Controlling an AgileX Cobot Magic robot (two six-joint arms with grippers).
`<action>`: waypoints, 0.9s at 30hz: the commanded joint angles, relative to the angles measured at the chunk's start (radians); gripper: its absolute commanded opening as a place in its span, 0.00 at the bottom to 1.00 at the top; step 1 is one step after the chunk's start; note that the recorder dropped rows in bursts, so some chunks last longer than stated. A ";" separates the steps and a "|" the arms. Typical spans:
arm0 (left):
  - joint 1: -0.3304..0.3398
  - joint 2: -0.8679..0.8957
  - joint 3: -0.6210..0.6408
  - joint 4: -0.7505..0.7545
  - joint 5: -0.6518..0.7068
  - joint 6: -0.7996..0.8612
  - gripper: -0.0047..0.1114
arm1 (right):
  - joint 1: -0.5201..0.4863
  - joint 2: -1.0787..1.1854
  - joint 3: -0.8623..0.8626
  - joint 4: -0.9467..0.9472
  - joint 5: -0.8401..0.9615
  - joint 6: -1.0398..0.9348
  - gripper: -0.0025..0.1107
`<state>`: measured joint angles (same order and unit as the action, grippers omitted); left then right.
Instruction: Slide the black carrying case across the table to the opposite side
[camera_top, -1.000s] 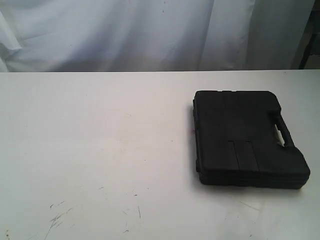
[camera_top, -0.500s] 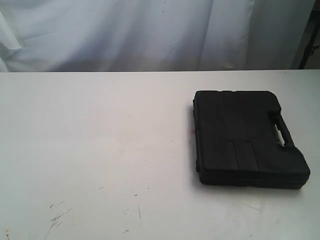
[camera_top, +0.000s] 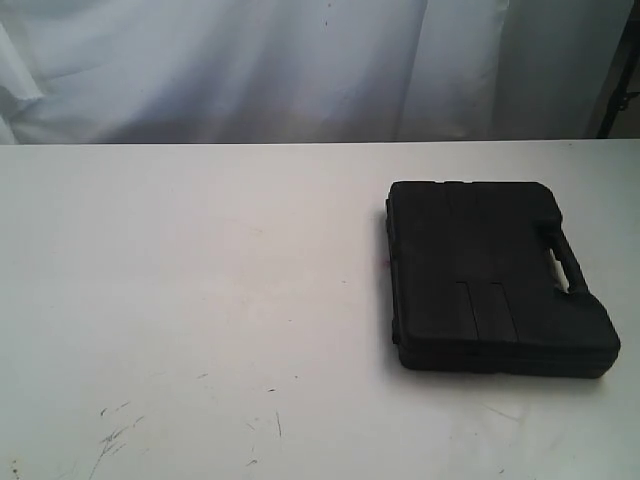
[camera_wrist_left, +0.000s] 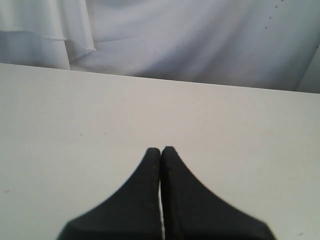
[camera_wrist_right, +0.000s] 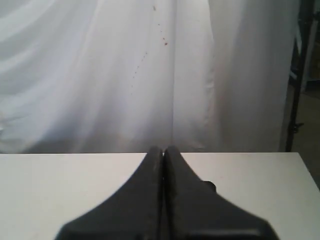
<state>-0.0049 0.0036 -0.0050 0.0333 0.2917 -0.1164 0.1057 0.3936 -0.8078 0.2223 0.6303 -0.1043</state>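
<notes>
The black carrying case lies flat on the right half of the white table, its handle facing right. Neither arm shows in the exterior view. In the left wrist view my left gripper is shut with nothing in it, above bare tabletop. In the right wrist view my right gripper is shut and empty too; a small dark corner of the case peeks out behind its fingers.
White curtains hang behind the table's far edge. A dark stand is at the far right. Thin dark scratches mark the near left of the tabletop, and a small pink-red spot sits left of the case.
</notes>
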 joint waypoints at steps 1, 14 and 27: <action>-0.005 -0.004 0.005 0.000 -0.006 -0.001 0.04 | -0.067 -0.089 0.161 -0.020 -0.078 0.004 0.02; -0.005 -0.004 0.005 0.000 -0.006 -0.003 0.04 | -0.076 -0.358 0.462 -0.024 -0.232 -0.003 0.02; -0.005 -0.004 0.005 0.000 -0.006 -0.003 0.04 | -0.076 -0.381 0.567 -0.042 -0.270 0.004 0.02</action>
<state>-0.0049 0.0036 -0.0050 0.0333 0.2917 -0.1164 0.0344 0.0276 -0.2948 0.1934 0.4019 -0.1043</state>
